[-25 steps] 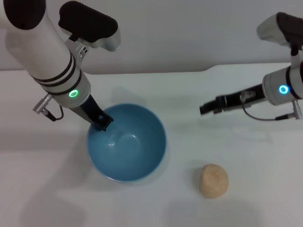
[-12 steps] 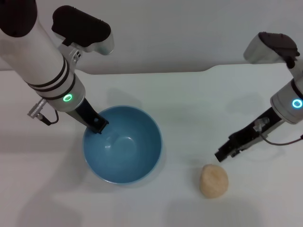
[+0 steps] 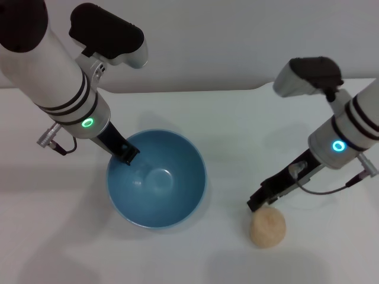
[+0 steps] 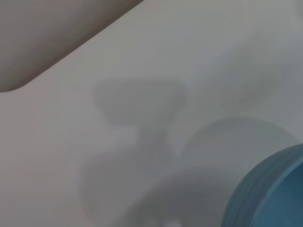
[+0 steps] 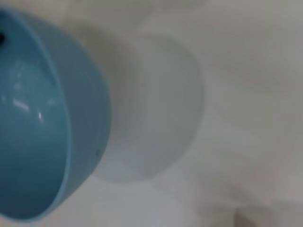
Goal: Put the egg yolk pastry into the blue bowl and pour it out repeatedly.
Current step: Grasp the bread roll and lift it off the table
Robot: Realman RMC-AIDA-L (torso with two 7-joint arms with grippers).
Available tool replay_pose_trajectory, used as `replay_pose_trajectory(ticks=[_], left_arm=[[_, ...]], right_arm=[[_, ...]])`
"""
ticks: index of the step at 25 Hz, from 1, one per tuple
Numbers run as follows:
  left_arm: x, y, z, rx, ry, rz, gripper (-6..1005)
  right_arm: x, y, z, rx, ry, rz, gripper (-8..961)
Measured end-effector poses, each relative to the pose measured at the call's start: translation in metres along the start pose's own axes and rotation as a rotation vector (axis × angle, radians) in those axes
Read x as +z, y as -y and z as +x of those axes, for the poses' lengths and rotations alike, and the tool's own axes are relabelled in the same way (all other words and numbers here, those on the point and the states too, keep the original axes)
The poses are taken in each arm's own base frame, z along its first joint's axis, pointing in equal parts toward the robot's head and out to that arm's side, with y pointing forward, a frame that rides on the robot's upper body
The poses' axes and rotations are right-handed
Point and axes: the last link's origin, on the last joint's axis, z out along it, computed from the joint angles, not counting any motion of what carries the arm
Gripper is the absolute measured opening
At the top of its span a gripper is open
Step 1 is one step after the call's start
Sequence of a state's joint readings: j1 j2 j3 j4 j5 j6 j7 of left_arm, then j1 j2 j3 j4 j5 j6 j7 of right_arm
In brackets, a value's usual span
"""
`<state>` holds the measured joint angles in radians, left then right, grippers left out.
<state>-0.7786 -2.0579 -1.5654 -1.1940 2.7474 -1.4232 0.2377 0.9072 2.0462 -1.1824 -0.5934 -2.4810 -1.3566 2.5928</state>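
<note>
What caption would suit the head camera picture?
Left gripper at the blue bowl rim; right gripper just above the egg yolk pastry on the white table.

Right gripper (image 3: 256, 205) brought down and inward from its raised position well clear of the egg yolk pastry (image 3: 267, 226), first to a point above and to the right of it, now with the tip at the pastry's upper left edge, touching or just short of it; contact cannot be confirmed. Right arm swung further into the head view. Left gripper (image 3: 126, 155), at the blue bowl (image 3: 177, 204) rim, shifted slightly left and back again, bowl moved with it by a small amount.
</note>
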Motion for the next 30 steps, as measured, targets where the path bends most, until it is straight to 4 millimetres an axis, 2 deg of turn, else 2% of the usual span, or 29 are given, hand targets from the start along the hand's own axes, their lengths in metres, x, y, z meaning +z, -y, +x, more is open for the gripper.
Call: replay_pose_trajectory(ticks=[14, 21, 30], left_arm=[[0.002, -0.003, -0.001, 0.010, 0.006, -0.002, -1], [0.002, -0.004, -0.001, 0.013, 0.005, -0.003, -2], [0.002, -0.005, 0.000, 0.008, 0.005, -0.007, -2]], right_arm=[[0.013, -0.004, 0.018, 0.018, -0.118, 0.025, 417], [0.023, 0.001, 0.025, 0.013, -0.120, 0.059, 417], [0.025, 0.004, 0.027, -0.032, -0.117, 0.071, 416]])
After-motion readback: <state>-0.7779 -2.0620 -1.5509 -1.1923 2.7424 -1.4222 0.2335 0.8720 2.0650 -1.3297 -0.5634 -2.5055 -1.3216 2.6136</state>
